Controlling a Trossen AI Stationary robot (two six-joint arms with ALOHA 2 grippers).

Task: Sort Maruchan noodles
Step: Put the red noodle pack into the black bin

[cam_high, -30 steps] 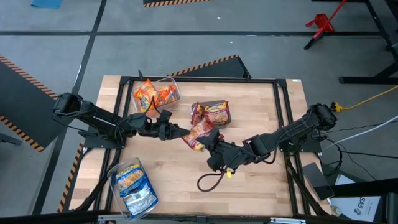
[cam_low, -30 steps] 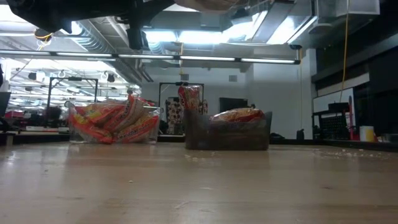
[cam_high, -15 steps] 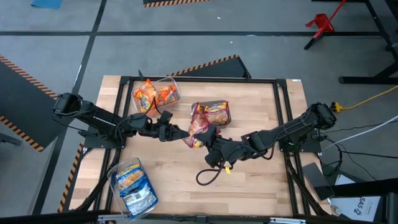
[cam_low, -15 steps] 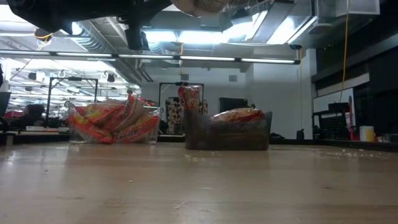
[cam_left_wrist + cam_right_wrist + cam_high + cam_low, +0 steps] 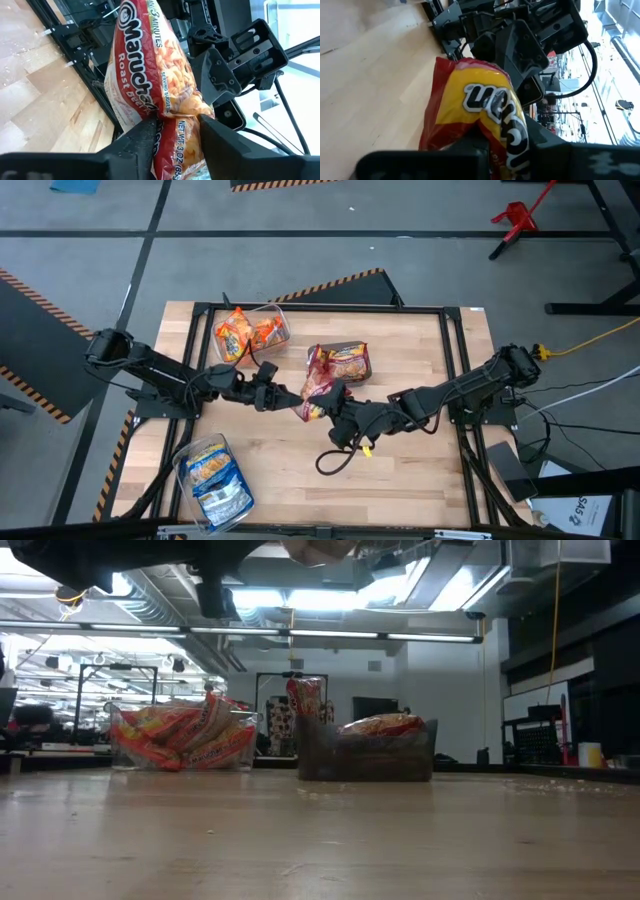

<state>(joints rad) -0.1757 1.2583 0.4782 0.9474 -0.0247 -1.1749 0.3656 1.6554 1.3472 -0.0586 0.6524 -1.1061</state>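
Note:
A red Maruchan packet (image 5: 314,386) hangs in the air over the middle of the table, between my two grippers. My left gripper (image 5: 289,394) reaches it from the table's left and is shut on it. My right gripper (image 5: 335,408) reaches it from the right and is also shut on it. The left wrist view shows the same red packet (image 5: 160,75), and the right wrist view shows its red and yellow face (image 5: 480,110). Other red packets lie in a dark grey bin (image 5: 341,361) just beyond. My left gripper (image 5: 177,125) pinches the red packet between its two fingers at a crumpled part near one end (image 5: 172,131). It comes level from the table's left. The packet is lifted clear of the table. My right gripper (image 5: 502,139) pinches the packet's other end (image 5: 492,131) between its two fingers, coming from the table's right. The packet bulges out beyond the fingers, clear of the wood.
A clear bin of orange packets (image 5: 250,332) stands at the far left, also seen in the low view (image 5: 185,736). A bin of blue-and-white packets (image 5: 214,480) sits at the near left corner. A black cable loop (image 5: 338,462) lies under the right arm. Bare wood (image 5: 420,470) lies near right.
My right gripper has moved a little toward the table's left and far edge, closer to my left gripper. The red packet has shifted with it toward the red bin and now stands more bunched between the two grippers.

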